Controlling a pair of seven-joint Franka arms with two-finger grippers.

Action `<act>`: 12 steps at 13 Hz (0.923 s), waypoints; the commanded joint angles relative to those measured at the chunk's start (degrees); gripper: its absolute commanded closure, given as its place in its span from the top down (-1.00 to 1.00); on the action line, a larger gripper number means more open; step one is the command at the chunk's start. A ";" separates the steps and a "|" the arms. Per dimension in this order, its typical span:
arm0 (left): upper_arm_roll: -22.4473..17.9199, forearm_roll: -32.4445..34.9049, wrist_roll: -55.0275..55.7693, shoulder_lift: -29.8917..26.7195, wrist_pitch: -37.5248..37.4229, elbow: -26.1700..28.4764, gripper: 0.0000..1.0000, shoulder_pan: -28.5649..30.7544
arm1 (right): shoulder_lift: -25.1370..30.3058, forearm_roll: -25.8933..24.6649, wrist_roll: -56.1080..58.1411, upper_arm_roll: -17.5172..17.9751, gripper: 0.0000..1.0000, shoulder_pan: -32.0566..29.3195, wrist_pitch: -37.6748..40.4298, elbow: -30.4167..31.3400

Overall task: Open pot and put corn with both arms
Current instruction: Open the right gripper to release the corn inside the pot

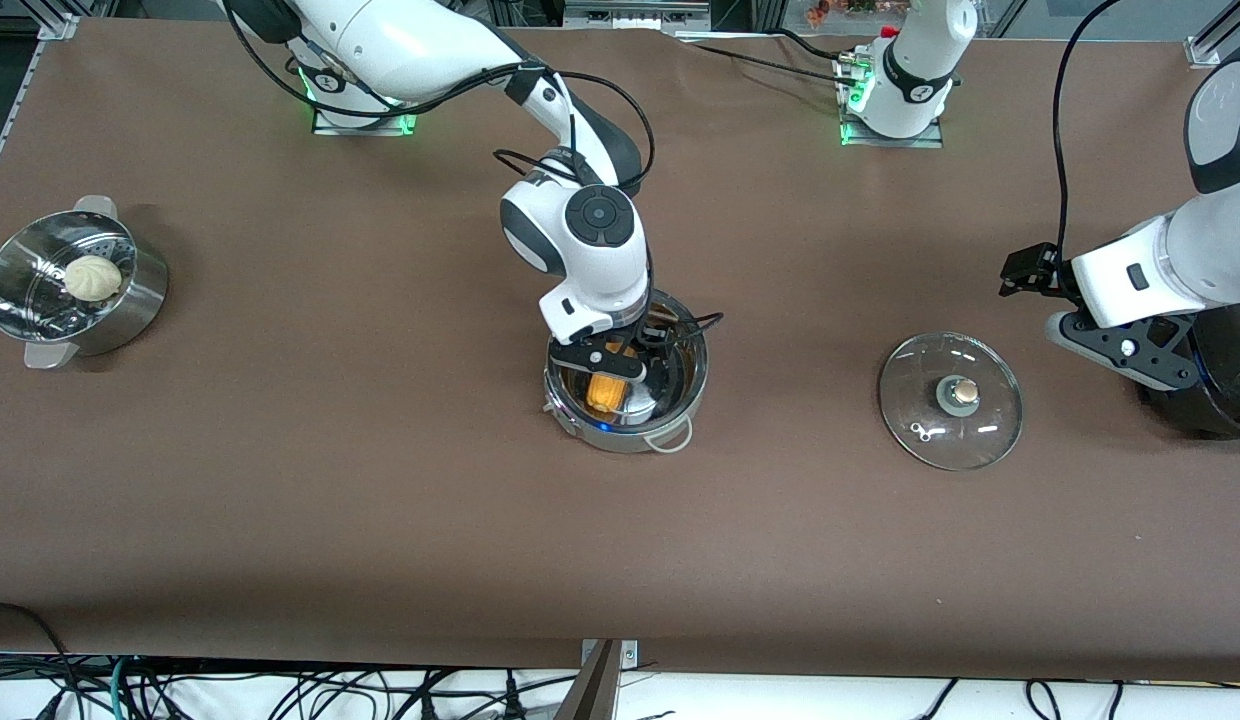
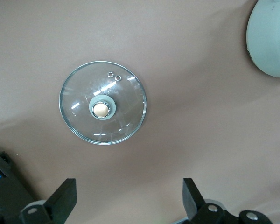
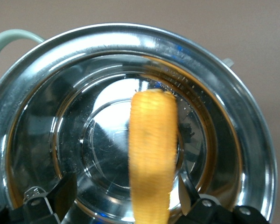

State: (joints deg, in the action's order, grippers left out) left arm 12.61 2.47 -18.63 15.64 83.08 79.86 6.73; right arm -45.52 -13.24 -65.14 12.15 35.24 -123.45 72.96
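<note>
Two grippers are seen, both with fingers spread.

Right gripper [image 3: 125, 183]: lowered into the pot [image 1: 688, 392], jaws wide apart. The corn [image 3: 151, 163] is seen between the fingers [image 3: 60, 196], inside the pot's rim, over the shiny bottom. It sits close against one finger and is clearly apart from the other, so it is not clamped. Whether the cob is fully rested on the bottom cannot be told. In the front view the corn's orange end [image 1: 605, 392] is seen just under the wrist, with the rest hidden by the hand.

The pot is uncovered, mid-table, with one wire loop handle [image 1: 672, 440] seen on the side nearer the front camera.

Left gripper [image 2: 128, 200]: held up over bare table [image 2: 214, 70] beside the lid [image 2: 126, 116], jaws open, nothing held. The left arm [image 1: 1160, 265] is parked at its own end of the table, waiting.

The lid is laid flat on the table, tan knob [image 2: 101, 109] up, well apart from the pot, toward the left arm's end.

A steamer pot [image 1: 140, 300] with a white bun [image 1: 92, 277] in it is placed at the right arm's end, well apart from everything else.
</note>
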 commanded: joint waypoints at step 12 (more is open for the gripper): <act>0.05 -0.71 0.61 0.79 -1.43 -1.37 1.00 0.12 | 15.89 -2.94 26.27 -0.63 0.99 -12.37 24.74 -1.69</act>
State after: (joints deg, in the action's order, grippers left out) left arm 12.61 2.47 -18.47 15.78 82.84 79.85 6.87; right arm -31.87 -17.47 -42.39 11.13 25.41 -100.76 69.85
